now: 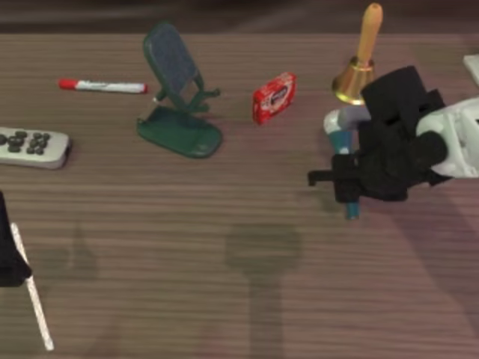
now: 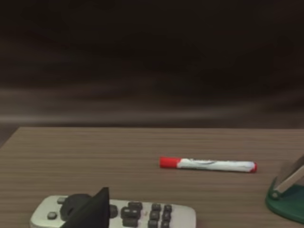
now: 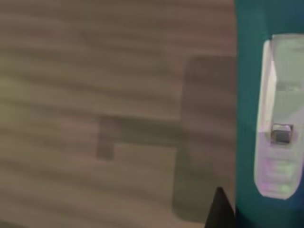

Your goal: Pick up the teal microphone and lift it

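On the right side of the table (image 1: 224, 299), in front of the brass bell (image 1: 359, 67), lies the teal microphone (image 1: 343, 138), and the right gripper (image 1: 350, 179) sits directly over its handle, so that only the silvery head and the thin end of the handle show in the top view. In the right wrist view the teal handle with its white switch patch (image 3: 278, 123) fills the edge of the picture very close, but whether the jaws are already clenched on it I cannot tell. To do this step well, I think the fingers should close across the slim handle near its middle, not on the round head, and the lift should go straight up, so the tapering handle does not slip or swing. The left gripper (image 1: 7, 258) is parked at the left edge of the table, near the remote control (image 1: 31, 146). I count one microphone, one bell, one red packet (image 1: 274, 96), one green phone stand (image 1: 178, 93), one marker (image 1: 103, 86) and one remote control.
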Robot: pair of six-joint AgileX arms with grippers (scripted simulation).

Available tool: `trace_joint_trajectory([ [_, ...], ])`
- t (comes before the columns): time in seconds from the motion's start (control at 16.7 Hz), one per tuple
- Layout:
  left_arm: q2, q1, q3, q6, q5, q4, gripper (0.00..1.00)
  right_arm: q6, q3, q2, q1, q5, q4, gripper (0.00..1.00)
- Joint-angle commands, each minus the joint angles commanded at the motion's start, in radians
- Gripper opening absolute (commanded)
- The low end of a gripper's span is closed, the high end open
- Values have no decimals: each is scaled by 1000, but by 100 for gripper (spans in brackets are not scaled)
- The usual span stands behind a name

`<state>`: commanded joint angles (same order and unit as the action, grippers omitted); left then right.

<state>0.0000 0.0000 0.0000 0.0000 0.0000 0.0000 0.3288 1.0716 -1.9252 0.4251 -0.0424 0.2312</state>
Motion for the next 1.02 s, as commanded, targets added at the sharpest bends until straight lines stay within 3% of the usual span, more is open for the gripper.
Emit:
trace_joint_trajectory([
  [0.48,0,0,0,0,0,0,100,-195,-210,168,-4,-203,-748,0],
  [0.66,0,0,0,0,0,0,100,-259,-271,241,-7,-265,-954,0],
  [0.84,0,0,0,0,0,0,100,-302,-308,301,-10,-304,-1069,0],
  [1.02,0,0,0,0,0,0,100,-312,-315,315,-11,-312,-1091,0],
])
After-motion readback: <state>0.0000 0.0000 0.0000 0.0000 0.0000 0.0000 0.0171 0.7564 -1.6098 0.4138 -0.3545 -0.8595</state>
